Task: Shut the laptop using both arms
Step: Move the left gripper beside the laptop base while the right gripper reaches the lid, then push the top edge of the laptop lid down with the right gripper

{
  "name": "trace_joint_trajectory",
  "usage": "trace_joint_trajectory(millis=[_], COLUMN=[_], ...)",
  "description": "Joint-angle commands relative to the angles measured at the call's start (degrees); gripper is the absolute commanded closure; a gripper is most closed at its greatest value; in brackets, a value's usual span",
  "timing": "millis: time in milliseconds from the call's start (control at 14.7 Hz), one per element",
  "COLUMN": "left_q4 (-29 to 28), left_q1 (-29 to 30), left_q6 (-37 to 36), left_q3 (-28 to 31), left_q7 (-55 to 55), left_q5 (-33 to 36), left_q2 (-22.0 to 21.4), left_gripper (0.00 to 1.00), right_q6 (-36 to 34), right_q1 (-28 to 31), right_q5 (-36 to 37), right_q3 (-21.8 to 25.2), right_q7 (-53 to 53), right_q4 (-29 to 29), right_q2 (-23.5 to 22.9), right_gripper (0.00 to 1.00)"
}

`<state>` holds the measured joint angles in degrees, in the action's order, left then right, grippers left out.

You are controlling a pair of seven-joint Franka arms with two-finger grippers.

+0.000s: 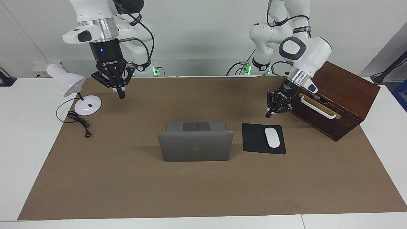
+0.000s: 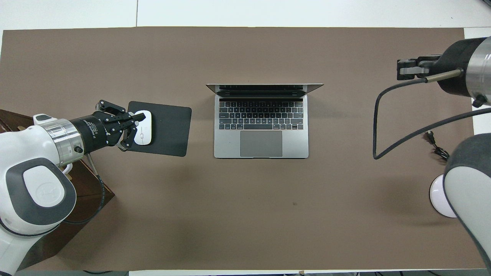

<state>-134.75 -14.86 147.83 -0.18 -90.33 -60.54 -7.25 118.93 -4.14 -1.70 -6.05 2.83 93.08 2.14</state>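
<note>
Laptop (image 1: 195, 145) standing open mid-mat, left gripper (image 1: 276, 108) hanging over mat near mouse pad (image 1: 256, 140), fingers narrow, right gripper (image 1: 118, 87) hovering beside lamp (image 1: 68, 83), fingers closed together, holding nothing.

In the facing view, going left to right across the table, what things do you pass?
desk lamp → laptop → mouse pad → mouse → wooden box
</note>
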Motion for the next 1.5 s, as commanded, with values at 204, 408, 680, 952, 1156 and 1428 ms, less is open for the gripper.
trace_joint_trajectory(millis=[204,408,680,952,1156,1428], left_q4=[-1.7,-1.5,-1.4,-1.0,-1.0,-1.0], left_q1=[-8.1,-9.4,-13.1,-13.7,-14.5,-15.3], left_q6=[8.7,8.4,5.5,0.6,-1.4,-2.5], left_q3=[0.6,0.5,0.6,0.6,0.6,0.6], left_q7=[-0.2,15.4,38.8,47.5,54.8,59.1], left_q5=[-22.2,-36.9,-57.2,-63.5,-69.6,-71.7], left_q2=[5.1,7.9,12.2,15.7,17.0,18.3], left_gripper=[1.0,1.0,1.0,1.0,1.0,1.0], right_q6=[5.7,7.2,9.5,11.6,11.4,11.5], right_q1=[-3.6,-5.0,-7.5,-9.7,-11.3,-13.5], right_q5=[-0.1,0.2,0.6,3.4,5.9,9.3], right_q3=[0.0,0.0,0.0,0.0,0.0,0.2], right_q7=[2.6,2.8,3.2,7.7,13.2,16.8], right_q4=[-3.3,-4.7,-8.3,-12.1,-15.0,-19.6], right_q2=[-5.2,-8.2,-12.9,-18.6,-22.1,-27.3], right_gripper=[1.0,1.0,1.0,1.0,1.0,1.0])
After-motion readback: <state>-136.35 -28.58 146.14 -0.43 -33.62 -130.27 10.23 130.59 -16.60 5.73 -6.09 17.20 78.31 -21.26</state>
